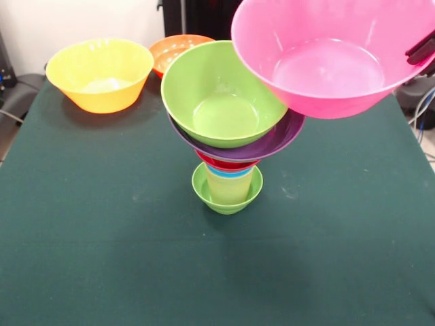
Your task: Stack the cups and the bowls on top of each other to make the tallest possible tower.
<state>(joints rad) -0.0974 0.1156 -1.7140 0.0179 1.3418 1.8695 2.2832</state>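
Gripper [423,53] at right edge pinches rim of large pink bowl [333,58], holding it tilted in air, upper right of tower [228,146]. Tower stands mid-table: small lime-green bowl [204,190] as base, pale yellow cup [230,187], blue and red rims, purple bowl [282,139], green bowl [221,95] on top. Yellow bowl [98,75] and orange bowl [173,51] sit far left on green table [102,238], just beside each other.
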